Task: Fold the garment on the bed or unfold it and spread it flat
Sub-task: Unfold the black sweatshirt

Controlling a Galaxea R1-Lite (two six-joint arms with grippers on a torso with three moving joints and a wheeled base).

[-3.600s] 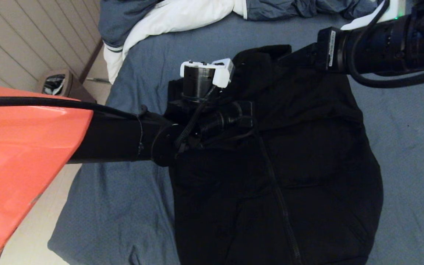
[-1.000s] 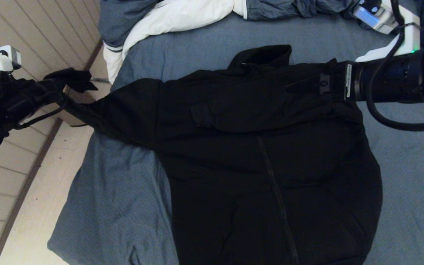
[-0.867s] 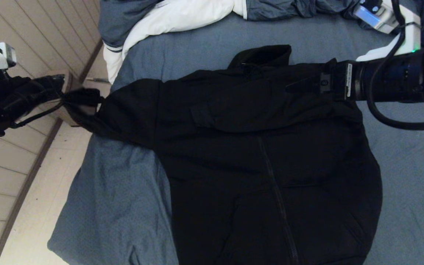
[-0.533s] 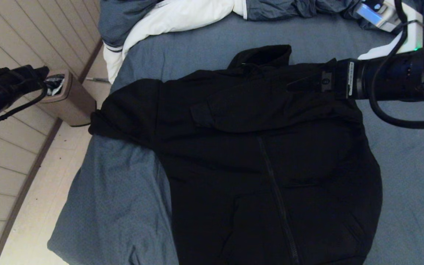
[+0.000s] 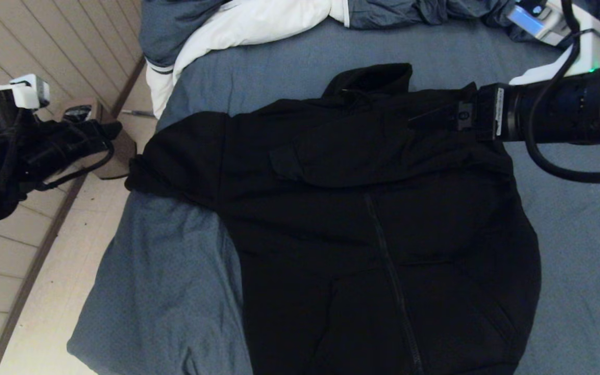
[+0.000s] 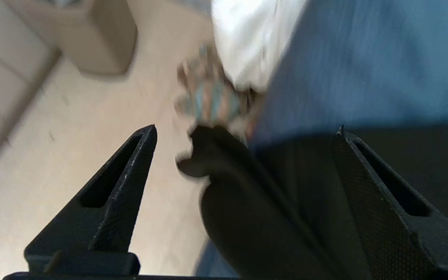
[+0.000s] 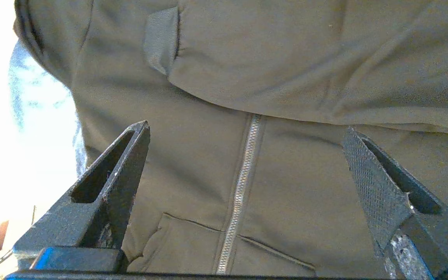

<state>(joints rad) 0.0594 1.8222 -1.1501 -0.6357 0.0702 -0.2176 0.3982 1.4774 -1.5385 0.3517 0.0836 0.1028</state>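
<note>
Hoodie (image 5: 383,234) lies zip-up on the bed (image 5: 175,291), body flat. One sleeve is pulled out sideways, its cuff at the bed's edge near the floor. The other sleeve is folded across the chest, cuff (image 7: 161,41) showing in the right wrist view. Hood bunched at the top.

Left gripper (image 6: 243,132) sits off the bed's edge over the floor, jaws spread wide, nothing between them; the cuff end lies just below and beyond the fingertips. Right gripper (image 7: 243,132) hovers above the chest and zipper (image 7: 241,186), jaws fully apart, empty.

Duvet (image 5: 237,26) heaped at the head of the bed; bin (image 5: 97,140) on the floor beside it.

Risks, as I judge them: the spread sleeve sits right at the edge, so its own weight could drag it over. Black fabric on black fingers makes a pinch hard to place; a deep grab on the folded sleeve could catch the chest layer too.

Writing: a white label on the right wrist, unreadable.
</note>
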